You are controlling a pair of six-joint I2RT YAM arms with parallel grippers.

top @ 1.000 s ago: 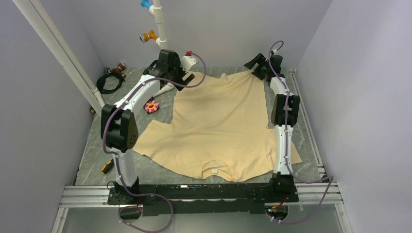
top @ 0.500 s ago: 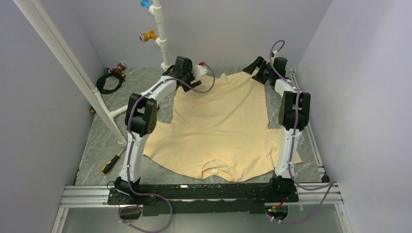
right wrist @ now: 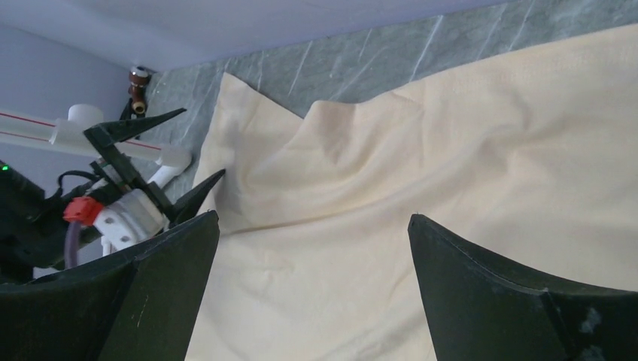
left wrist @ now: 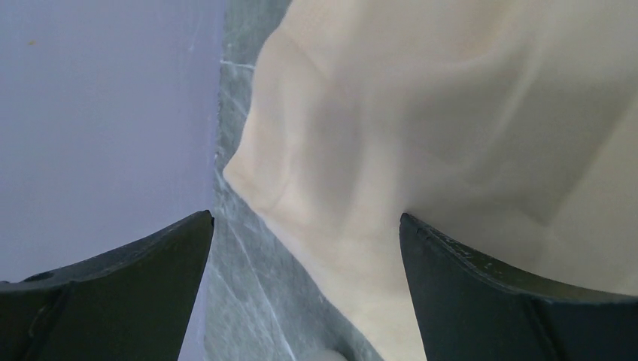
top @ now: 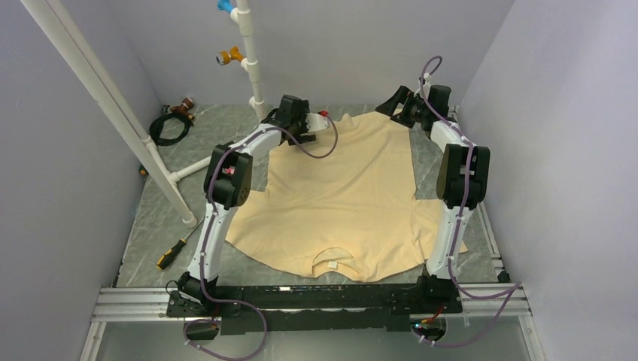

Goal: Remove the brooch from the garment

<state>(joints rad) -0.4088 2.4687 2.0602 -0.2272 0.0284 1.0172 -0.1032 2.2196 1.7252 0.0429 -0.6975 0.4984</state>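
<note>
The beige garment [top: 338,188] lies flat on the grey table, neck label toward the near edge. It also shows in the left wrist view [left wrist: 451,113] and the right wrist view [right wrist: 451,188]. The brooch is partly in view through the gap in my left arm's elbow. My left gripper [top: 335,120] is open and empty, low at the garment's far left hem corner, with the cloth edge between its jaws [left wrist: 305,216]. The right wrist view shows it open too [right wrist: 199,147]. My right gripper [top: 385,107] is open and empty above the far right hem [right wrist: 313,216].
A slanted white pipe [top: 113,98] crosses the left side, and an upright pipe [top: 248,45] stands at the back. A black cable coil [top: 169,126] lies far left. A screwdriver [top: 168,256] lies near left. A metal rail [top: 481,210] runs along the right.
My left arm has swung right and lowered its gripper at the garment's far left corner. Its elbow now partly covers the brooch on the table. The right gripper shifted slightly.
</note>
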